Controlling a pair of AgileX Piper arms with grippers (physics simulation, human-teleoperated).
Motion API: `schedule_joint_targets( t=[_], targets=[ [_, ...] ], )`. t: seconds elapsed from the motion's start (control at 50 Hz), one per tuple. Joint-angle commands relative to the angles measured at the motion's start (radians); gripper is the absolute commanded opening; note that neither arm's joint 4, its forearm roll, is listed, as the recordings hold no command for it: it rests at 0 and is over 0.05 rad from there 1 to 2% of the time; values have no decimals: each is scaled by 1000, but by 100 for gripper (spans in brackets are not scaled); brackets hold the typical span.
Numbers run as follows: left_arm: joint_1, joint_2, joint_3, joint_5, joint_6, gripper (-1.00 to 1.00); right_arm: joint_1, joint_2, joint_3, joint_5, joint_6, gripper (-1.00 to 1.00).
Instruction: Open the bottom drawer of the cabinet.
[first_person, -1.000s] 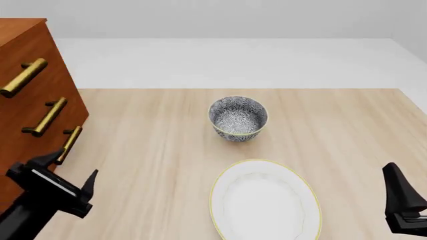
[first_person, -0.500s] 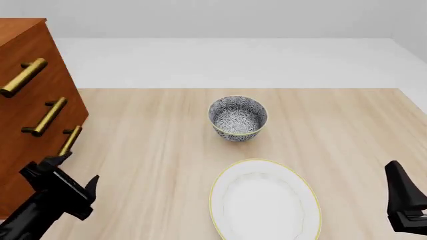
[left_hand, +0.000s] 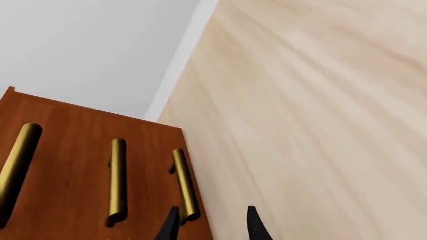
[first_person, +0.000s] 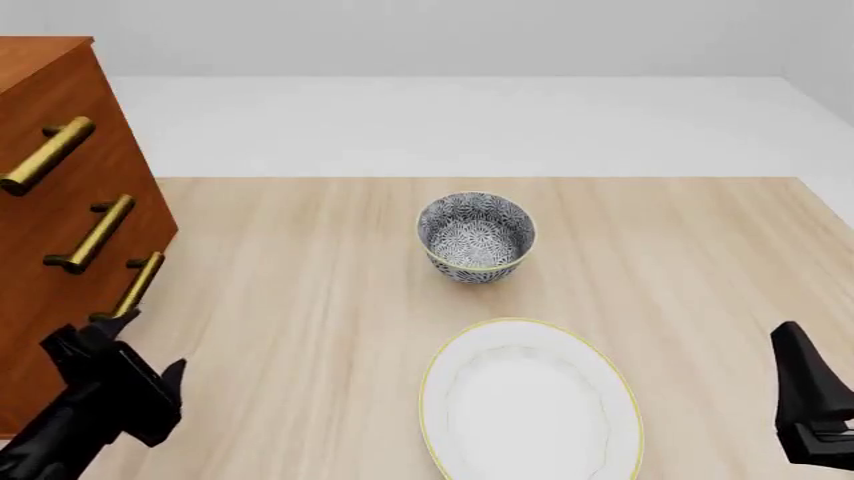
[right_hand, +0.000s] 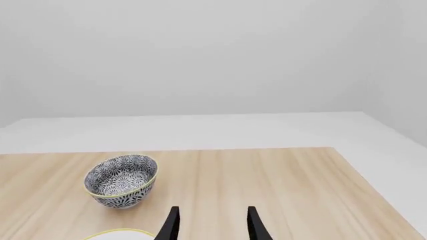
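Observation:
The cabinet (first_person: 127, 160) is a reddish-brown chest at the table's far left, with three brass bar handles. The bottom drawer (first_person: 83, 312) is its lowest one, and its handle (first_person: 140, 283) sits just above the tabletop. My left gripper (first_person: 144, 344) hovers open right in front of that handle's near end. In the left wrist view the bottom handle (left_hand: 184, 185) ends just inside one of the fingers (left_hand: 169, 227) of the left gripper (left_hand: 211, 226), and nothing is gripped. My right gripper (first_person: 806, 398) stays open and empty at the near right, as the right wrist view (right_hand: 211, 225) also shows.
A patterned blue-and-white bowl (first_person: 477, 238) stands mid-table, also seen as the bowl (right_hand: 121, 179) in the right wrist view. A white oval plate (first_person: 530, 402) with a yellow rim lies nearer, between the arms.
My left gripper has sunk a little lower beside the bottom handle and its fingers stand slightly closer together. The right arm has barely moved.

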Motion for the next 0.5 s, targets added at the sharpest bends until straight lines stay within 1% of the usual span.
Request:
schedule_joint_targets(
  t=[0.02, 0.08, 0.12, 0.14, 0.5],
  targets=[
    [30, 19, 0, -5, 62, 100, -2, 0, 3, -2, 1, 100],
    [40, 50, 0, -35, 85, 100, -2, 0, 6, -4, 1, 100],
    [42, 39, 0, -24, 78, 100, -2, 0, 7, -5, 1, 100],
    [43, 63, 0, -41, 89, 100, -2, 0, 7, -6, 2, 100],
    [83, 159, -5, -130, 142, 100, -6, 0, 10, -6, 4, 100]
  ],
)
